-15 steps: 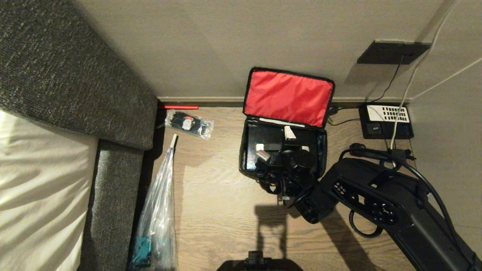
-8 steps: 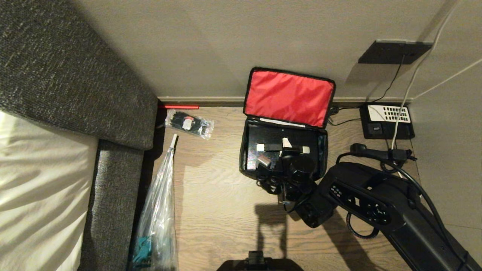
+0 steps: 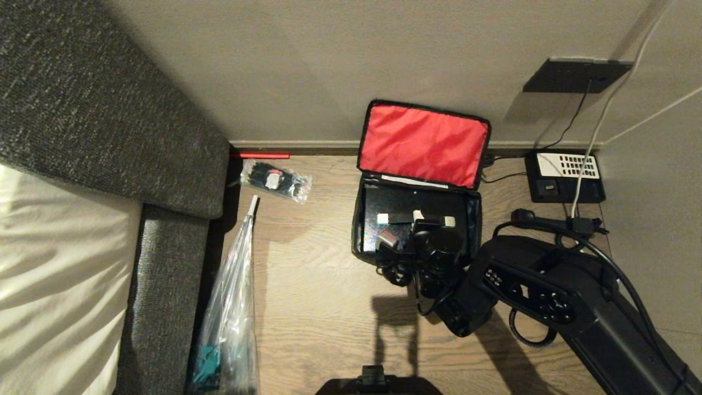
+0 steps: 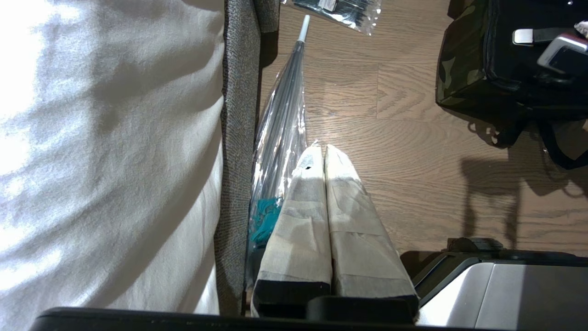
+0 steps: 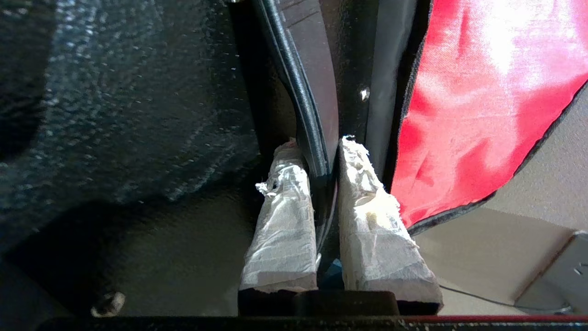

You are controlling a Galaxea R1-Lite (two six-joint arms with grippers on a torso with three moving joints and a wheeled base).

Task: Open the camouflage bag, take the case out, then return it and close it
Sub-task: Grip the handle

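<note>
My right arm [image 3: 554, 296] is black and boxy, with round screws along its side and a ribbed black cable looping under it. My fingers [image 5: 282, 230] on both grippers are wrapped in frayed pale tape over black bases.

Bedroom: bed [image 3: 49, 274], desk phone [image 3: 565, 176].

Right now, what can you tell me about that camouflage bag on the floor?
The camouflage bag is a soft rectangular fabric bag in green, black and tan with black trim. It lies on the wooden floor against the wall, its lid flipped up to show bright red lining. A flat black case with a pale-ended black handle lies inside. Black straps spill over its near edge. The right gripper reaches in, closed on the case's black handle.
</note>
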